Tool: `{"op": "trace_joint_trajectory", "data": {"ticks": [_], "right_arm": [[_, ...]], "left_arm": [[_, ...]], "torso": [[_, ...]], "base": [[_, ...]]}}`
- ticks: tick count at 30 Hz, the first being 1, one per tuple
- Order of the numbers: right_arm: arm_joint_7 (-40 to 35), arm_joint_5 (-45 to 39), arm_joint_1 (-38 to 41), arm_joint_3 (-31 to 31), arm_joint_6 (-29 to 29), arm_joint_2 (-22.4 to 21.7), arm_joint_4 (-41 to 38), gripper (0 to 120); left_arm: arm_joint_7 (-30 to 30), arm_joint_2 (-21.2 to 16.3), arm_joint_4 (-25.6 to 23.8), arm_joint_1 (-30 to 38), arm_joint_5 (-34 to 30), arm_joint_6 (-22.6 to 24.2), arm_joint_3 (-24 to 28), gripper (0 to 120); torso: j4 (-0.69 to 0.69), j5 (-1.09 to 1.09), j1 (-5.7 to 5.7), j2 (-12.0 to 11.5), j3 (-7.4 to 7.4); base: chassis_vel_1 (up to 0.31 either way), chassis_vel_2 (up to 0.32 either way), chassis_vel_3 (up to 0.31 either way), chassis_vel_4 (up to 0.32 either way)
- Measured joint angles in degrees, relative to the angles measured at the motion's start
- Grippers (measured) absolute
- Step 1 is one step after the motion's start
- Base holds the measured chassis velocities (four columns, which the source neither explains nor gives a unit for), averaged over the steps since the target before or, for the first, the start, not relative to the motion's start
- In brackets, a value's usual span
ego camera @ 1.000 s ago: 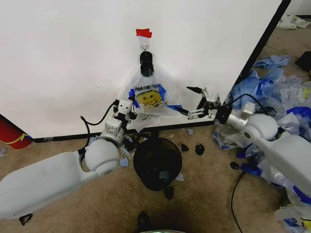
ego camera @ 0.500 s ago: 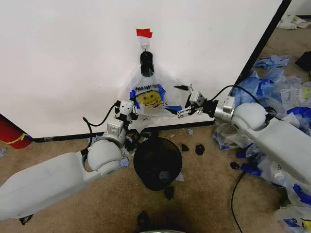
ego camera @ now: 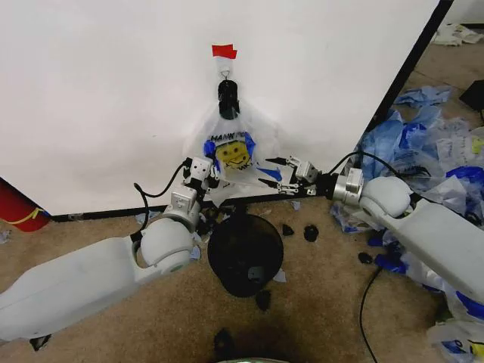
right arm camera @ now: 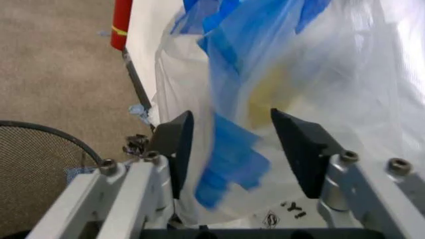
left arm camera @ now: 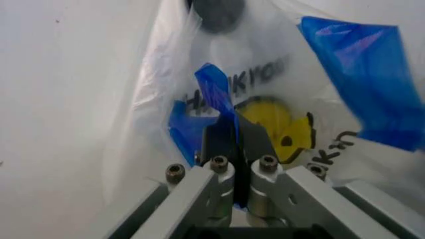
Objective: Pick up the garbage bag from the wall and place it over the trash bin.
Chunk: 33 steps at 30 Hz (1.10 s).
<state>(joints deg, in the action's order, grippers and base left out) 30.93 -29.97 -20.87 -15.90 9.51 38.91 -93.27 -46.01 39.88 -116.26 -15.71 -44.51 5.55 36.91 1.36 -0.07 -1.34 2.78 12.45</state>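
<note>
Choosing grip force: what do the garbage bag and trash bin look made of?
The garbage bag looks like thin, glossy translucent plastic film: it wrinkles and the wall shows through. The trash bin seems black wire mesh, likely metal, judging by its fine grid in the right wrist view.

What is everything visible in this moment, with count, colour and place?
garbage bag: one, whitish with yellow smiley, hanging on the wall
wall: one, white, behind the bag
red tape strip: one, red, above the hook
trash bin: one, black, on the carpet below the bag
red cylinder: one, red with yellow band, far left by the wall
pile of plastic bags: many, blue and whitish, on the floor at right
left gripper: shut on the bag's blue handle
right gripper: open, fingers either side of the bag's other edge
</note>
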Motion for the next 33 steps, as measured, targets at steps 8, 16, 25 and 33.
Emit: {"op": "trace_joint_trajectory", "data": {"ticks": [8, 16, 25, 33], "right_arm": [[-1.1, 0.3, 0.2, -1.0, -0.6, 1.2, 1.1, 48], [-3.4, 0.5, 0.8, -2.6, -1.3, 3.1, 2.1, 50], [-8.7, 0.4, 2.0, -4.4, -2.3, 5.9, 3.8, 39], [-13.2, 1.6, 2.5, -6.1, -3.6, 7.1, 5.0, 30]], "left_arm": [[-0.1, -0.1, -0.8, 1.0, -0.2, 0.0, 0.7, 0], [-0.1, -0.4, -1.5, 1.6, -0.7, 0.1, 1.0, 0], [-0.1, -0.5, -1.8, 1.6, -0.8, 0.0, 1.2, 0], [-0.1, -0.7, -2.6, 1.4, -0.8, 0.0, 1.2, 0]], "torso": [[0.0, 0.01, 0.0, 0.0, 0.0], [0.0, 0.0, 0.0, 0.0, 0.0], [-0.01, 0.0, 0.0, 0.0, 0.0], [0.0, 0.01, 0.0, 0.0, 0.0]], "base": [[0.0, 0.0, 0.0, 0.0], [0.0, 0.0, 0.0, 0.0], [0.0, 0.0, 0.0, 0.0], [0.0, 0.0, 0.0, 0.0]]}}
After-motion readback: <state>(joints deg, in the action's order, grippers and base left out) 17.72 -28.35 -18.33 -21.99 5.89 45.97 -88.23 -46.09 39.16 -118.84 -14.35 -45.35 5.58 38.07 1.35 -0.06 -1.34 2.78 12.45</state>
